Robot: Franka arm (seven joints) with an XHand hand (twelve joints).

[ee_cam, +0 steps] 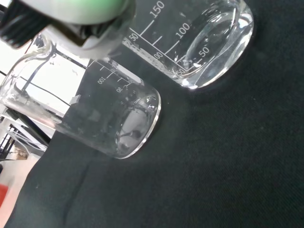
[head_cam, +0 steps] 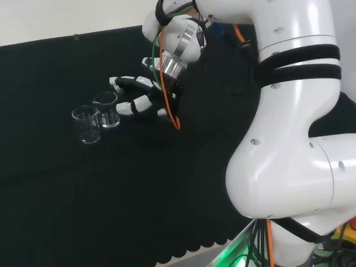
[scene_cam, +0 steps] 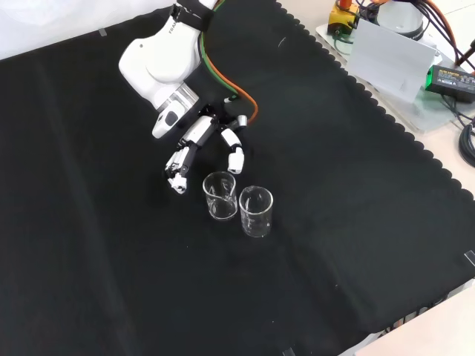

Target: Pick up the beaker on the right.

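Two clear glass beakers stand upright side by side on the black cloth. In the head view one beaker (head_cam: 86,124) is on the left and the other beaker (head_cam: 107,109) is on the right, nearer the hand (head_cam: 146,95). The hand is open, its fingers (head_cam: 127,107) stretched out towards the right-hand beaker and spread to either side of it. In the front view the hand (scene_cam: 199,133) reaches down to just above the nearer beaker (scene_cam: 220,195), with the second beaker (scene_cam: 256,211) beyond it to the right. I cannot tell whether they touch. The wrist view shows both beakers (ee_cam: 107,126) (ee_cam: 206,42) close up, one with some clear liquid in it, the other empty.
The arm's big white links (head_cam: 289,139) stand at the right of the head view. Past the cloth's scalloped edge (scene_cam: 371,96), a grey box (scene_cam: 390,63) and cables lie at the front view's top right. Bare black cloth (scene_cam: 111,259) surrounds the beakers.
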